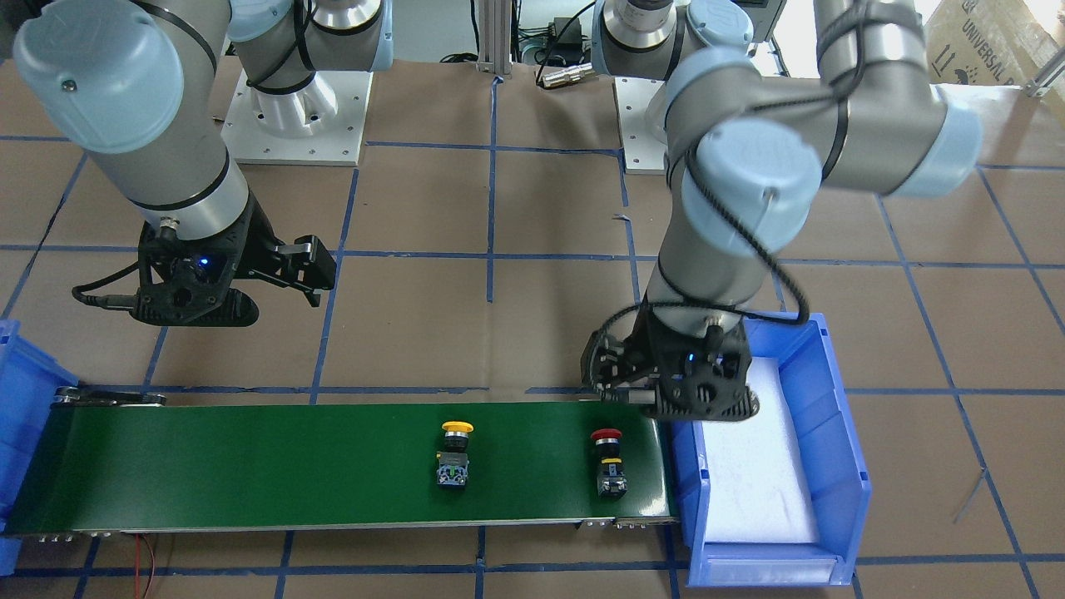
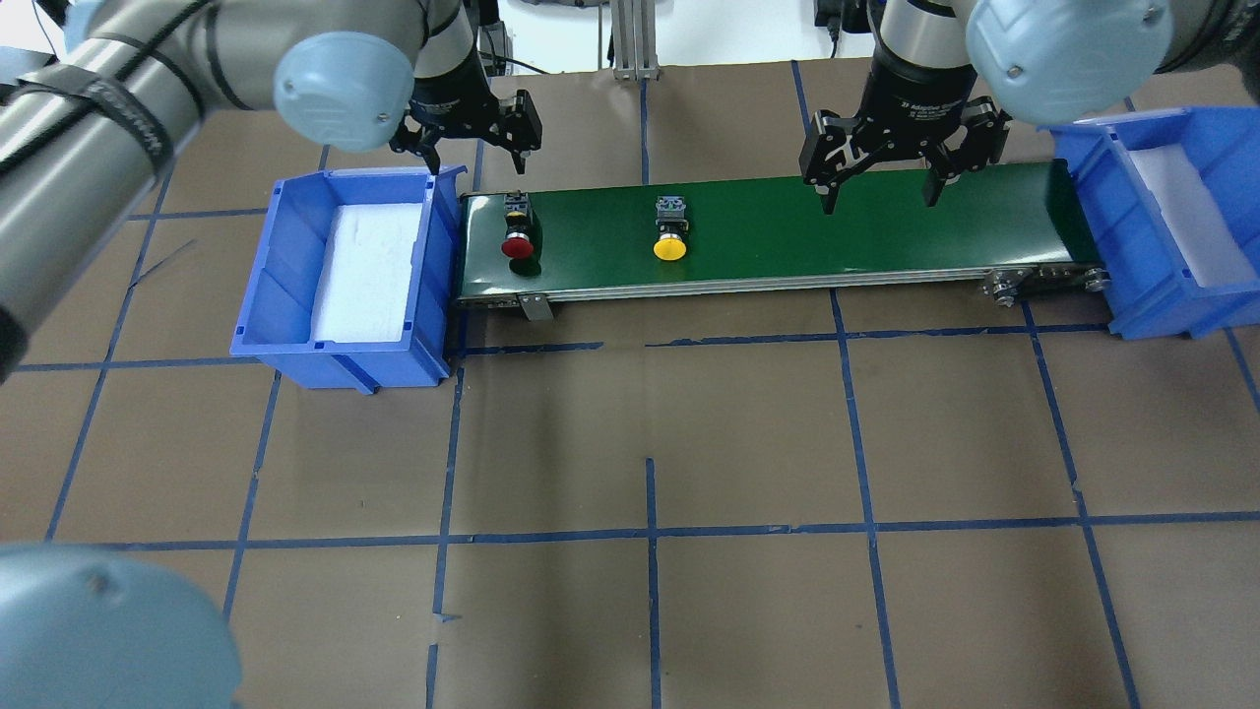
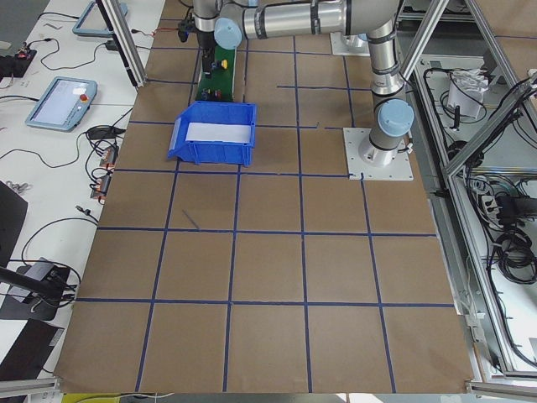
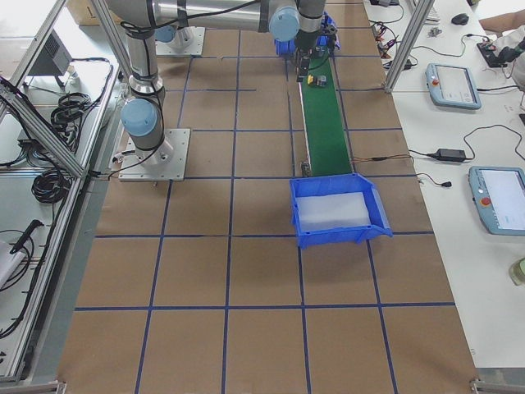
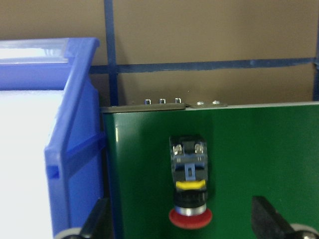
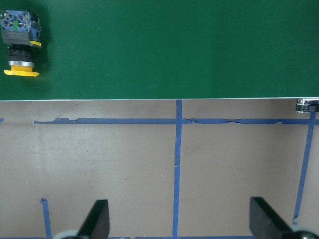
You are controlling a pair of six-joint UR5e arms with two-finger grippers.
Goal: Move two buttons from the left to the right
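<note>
The red button (image 2: 518,236) lies on its side at the left end of the green conveyor belt (image 2: 787,231). The yellow button (image 2: 670,234) lies on its side further right on the belt. Both show in the front view, red (image 1: 609,462) and yellow (image 1: 456,453). My left gripper (image 2: 475,158) is open and empty, hovering over the red button (image 5: 189,194), which lies between its fingertips (image 5: 97,221) in the left wrist view. My right gripper (image 2: 878,197) is open and empty, raised by the belt's right part; its wrist view shows the yellow button (image 6: 19,50) far left.
A blue bin (image 2: 266,256) with white padding stands at the belt's left end, right beside my left gripper. A second blue bin (image 2: 1093,167) stands at the belt's right end. Brown paper with blue tape lines covers the table (image 2: 650,443).
</note>
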